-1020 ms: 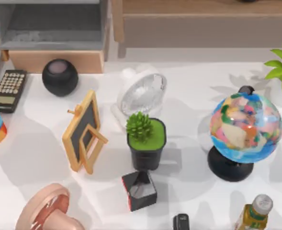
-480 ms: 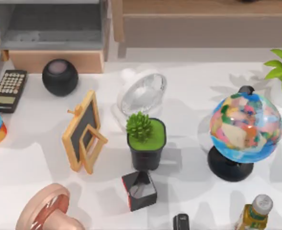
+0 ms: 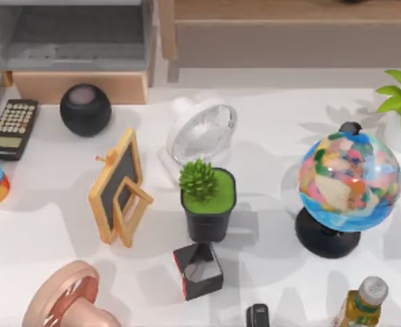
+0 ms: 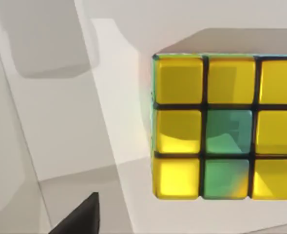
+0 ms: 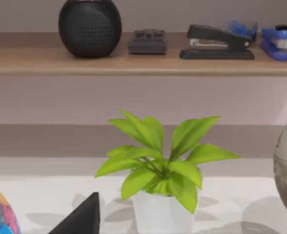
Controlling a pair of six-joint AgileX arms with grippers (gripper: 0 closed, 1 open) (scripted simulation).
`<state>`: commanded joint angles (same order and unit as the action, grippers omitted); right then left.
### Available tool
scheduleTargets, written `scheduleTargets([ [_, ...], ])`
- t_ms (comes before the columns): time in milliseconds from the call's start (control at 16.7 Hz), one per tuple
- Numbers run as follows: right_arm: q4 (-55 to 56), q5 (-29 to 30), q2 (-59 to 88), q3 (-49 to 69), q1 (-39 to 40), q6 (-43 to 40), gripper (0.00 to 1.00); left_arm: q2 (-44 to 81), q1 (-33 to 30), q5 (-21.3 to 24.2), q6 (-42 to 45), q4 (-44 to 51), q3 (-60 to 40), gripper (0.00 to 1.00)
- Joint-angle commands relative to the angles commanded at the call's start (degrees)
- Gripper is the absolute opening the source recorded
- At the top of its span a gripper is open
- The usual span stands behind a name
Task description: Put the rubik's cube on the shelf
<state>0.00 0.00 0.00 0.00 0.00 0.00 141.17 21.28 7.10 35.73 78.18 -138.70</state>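
A: Where's the cube (image 4: pixel 226 126)?
B: On the white worktop (image 4: pixel 65 122), right below the left wrist camera; claw state, can't tell.
A: Risk?
B: Off-centre closing could nudge it; the shelf (image 5: pixel 133 62) looks crowded.

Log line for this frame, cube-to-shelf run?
phase: approach | left hand: above rubik's cube | cube: on table, ungrasped | shelf: speaker, staplers on it

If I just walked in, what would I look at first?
Probably the colourful globe on its black stand at the table's right side. Then the rubik's cube right under the left wrist camera, yellow tiles with two green ones. Also the leafy green plant in a white pot below the shelf.
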Motion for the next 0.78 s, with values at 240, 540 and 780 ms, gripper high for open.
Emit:
scheduleTargets([
  [240, 0.00, 0.00, 0.00, 0.00, 0.00, 0.00, 1.00, -0.26, -0.26, -0.06, -0.38, -4.15, 4.47, 1.00],
  [540, 0.00, 0.00, 0.00, 0.00, 0.00, 0.00, 1.00, 4.49, -1.12, -0.16, -1.10, -8.80, 4.43, 1.00],
  [780, 0.00, 0.00, 0.00, 0.00, 0.00, 0.00, 1.00, 4.94, -1.27, -0.15, -1.23, -9.01, 4.00, 1.00],
])
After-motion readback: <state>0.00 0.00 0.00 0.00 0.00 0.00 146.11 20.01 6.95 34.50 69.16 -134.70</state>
